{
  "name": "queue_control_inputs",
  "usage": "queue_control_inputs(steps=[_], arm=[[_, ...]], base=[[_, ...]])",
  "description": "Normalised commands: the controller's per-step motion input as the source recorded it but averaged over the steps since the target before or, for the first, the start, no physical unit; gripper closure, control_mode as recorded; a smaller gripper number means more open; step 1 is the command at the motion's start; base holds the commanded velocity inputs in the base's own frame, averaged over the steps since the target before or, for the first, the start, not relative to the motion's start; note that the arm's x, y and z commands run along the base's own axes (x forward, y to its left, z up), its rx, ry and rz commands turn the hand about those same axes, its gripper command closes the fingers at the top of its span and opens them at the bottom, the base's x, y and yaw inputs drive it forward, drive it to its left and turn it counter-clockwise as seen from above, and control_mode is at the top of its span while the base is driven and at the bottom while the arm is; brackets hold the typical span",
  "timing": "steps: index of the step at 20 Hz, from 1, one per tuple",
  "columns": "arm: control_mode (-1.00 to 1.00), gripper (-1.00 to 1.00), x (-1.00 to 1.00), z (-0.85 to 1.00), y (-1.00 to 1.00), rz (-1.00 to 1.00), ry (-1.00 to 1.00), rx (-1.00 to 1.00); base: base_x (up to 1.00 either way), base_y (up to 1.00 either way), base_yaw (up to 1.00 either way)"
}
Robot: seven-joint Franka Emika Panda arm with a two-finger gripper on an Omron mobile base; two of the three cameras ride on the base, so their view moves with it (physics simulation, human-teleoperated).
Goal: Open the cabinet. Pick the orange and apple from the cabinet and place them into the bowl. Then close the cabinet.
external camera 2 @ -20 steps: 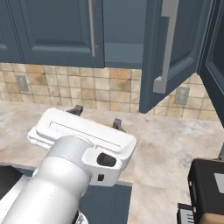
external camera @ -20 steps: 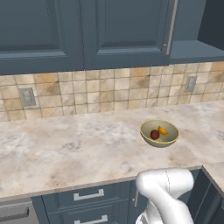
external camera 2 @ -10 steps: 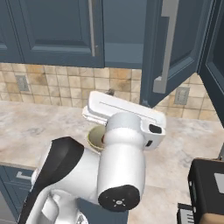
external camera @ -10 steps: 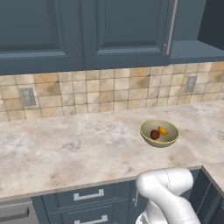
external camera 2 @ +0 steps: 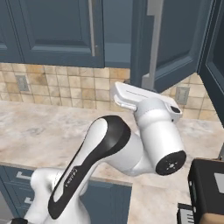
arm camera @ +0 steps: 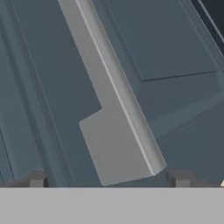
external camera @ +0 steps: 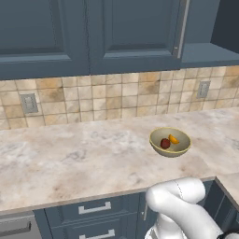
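A pale marbled countertop [external camera: 70,158] runs across the left base view, turning a corner at the right, beneath a backsplash of tan and beige tiles [external camera: 116,95] set with grey wall outlets [external camera: 29,103]. Below the counter's front edge sit low blue drawers [external camera: 93,209] with short horizontal handles.

The bowl [external camera: 170,142] stands on the countertop toward its right end, well forward of the backsplash. Inside it the apple [external camera: 165,143] lies on the left and the orange [external camera: 173,139] just beside it on the right; whether they touch is too small to tell.

Above the backsplash hangs the cabinet [external camera: 130,32], dark slate-blue with recessed panels. In the right base view one of its doors [external camera 2: 173,41] stands swung out toward the camera, its long silver bar handle [external camera 2: 153,43] running down the near edge; the neighbouring door [external camera 2: 57,30] to the left is flush. At the lower right corner of that view a dark appliance [external camera 2: 205,188] rests on the counter.

The arm's white hand is raised in front of the open door, just below the lower end of the handle. In the hand view the gripper [arm camera: 109,180] has its jaws spread wide, one dark fingertip [arm camera: 36,179] on each side of the handle's lower end [arm camera: 118,148], holding nothing; whether the tips touch the bar cannot be told.
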Motion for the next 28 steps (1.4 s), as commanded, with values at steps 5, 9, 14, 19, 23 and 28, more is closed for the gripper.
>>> queue_control_inputs(steps=[5,9,14,19,23,28], arm=[[-1.00,-1.00,1.00,-0.15,0.52,0.03,0.00,0.00],[-1.00,-1.00,1.00,-0.01,0.79,-0.04,-0.02,0.00],[-1.00,-1.00,1.00,-0.03,0.81,-0.02,0.00,0.06],[-1.00,-1.00,1.00,-0.08,0.58,0.00,0.00,0.12],[-1.00,-1.00,1.00,-0.12,0.06,0.12,0.00,0.26],[-1.00,-1.00,1.00,-0.13,0.00,0.23,0.00,0.35]], base=[[0.00,0.00,0.00],[0.00,0.00,0.00],[0.00,0.00,0.00],[0.00,0.00,0.00],[0.00,0.00,0.00],[0.00,0.00,0.00]])
